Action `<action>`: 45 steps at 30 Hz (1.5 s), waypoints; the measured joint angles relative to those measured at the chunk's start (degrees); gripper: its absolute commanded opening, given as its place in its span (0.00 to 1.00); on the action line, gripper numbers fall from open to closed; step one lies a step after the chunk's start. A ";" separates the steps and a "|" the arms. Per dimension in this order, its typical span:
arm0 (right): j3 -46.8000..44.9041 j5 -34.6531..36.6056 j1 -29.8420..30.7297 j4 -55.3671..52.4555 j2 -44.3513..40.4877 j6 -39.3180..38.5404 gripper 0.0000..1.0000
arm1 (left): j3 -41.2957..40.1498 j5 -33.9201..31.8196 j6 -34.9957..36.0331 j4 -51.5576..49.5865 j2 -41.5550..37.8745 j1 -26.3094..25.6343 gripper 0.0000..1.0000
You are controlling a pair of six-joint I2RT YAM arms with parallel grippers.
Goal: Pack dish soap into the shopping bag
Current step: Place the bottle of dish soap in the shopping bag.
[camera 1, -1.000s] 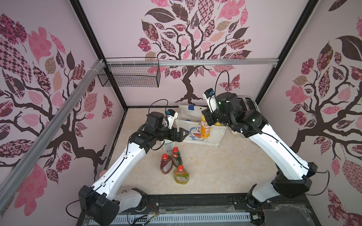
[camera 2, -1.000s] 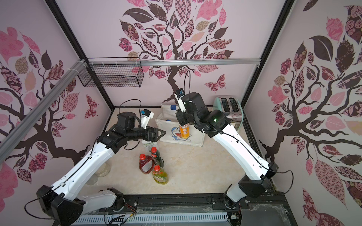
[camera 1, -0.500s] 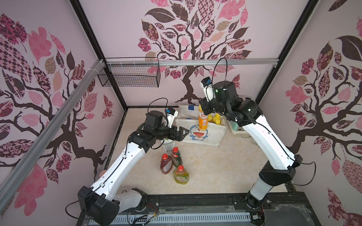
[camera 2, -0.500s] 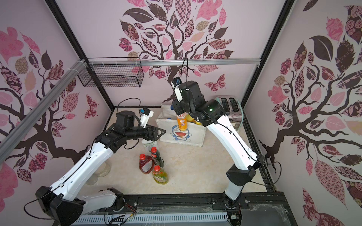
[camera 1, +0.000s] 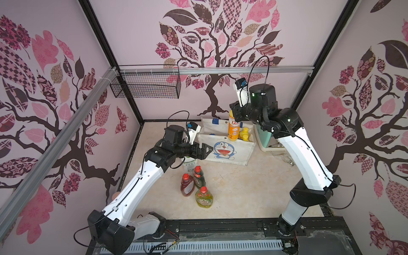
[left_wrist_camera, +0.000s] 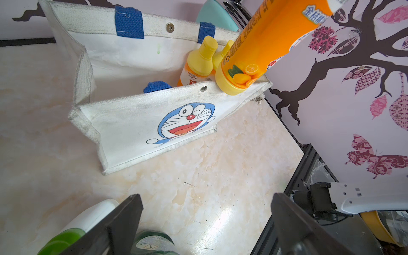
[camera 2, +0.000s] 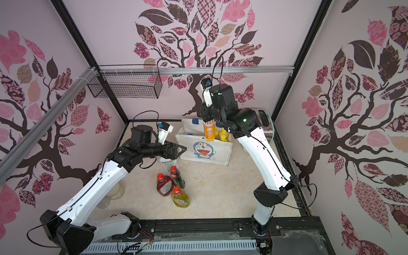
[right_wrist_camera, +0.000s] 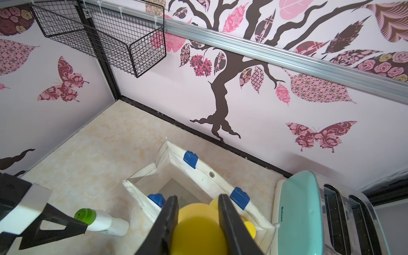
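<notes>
Since a second ago my right arm has carried the orange bottle (camera 1: 234, 129) up and back. It now hangs upright over the right end of the shopping bag (camera 1: 228, 154), which stands toward the tabletop's back edge. My right end effector (right_wrist_camera: 197, 220) is closed partway around the bottle's yellow top and holds it. My left end effector (camera 1: 204, 151) has not stirred: it gapes fully wide and empty by the bag's left end, above the white bottle (right_wrist_camera: 103, 220). Two yellow-capped bottles (left_wrist_camera: 202, 57) already stand inside the bag.

I judge this to be the placing step. Next I should lower the bottle straight down beside those two, clearing the near rim, then let go. Three red-capped bottles (camera 1: 196, 187) wait toward the front edge.
</notes>
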 measured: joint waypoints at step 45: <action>-10.23 -3.63 -2.80 7.21 1.16 0.26 0.00 | 0.00 -0.22 0.61 -0.37 -0.07 0.00 0.97</action>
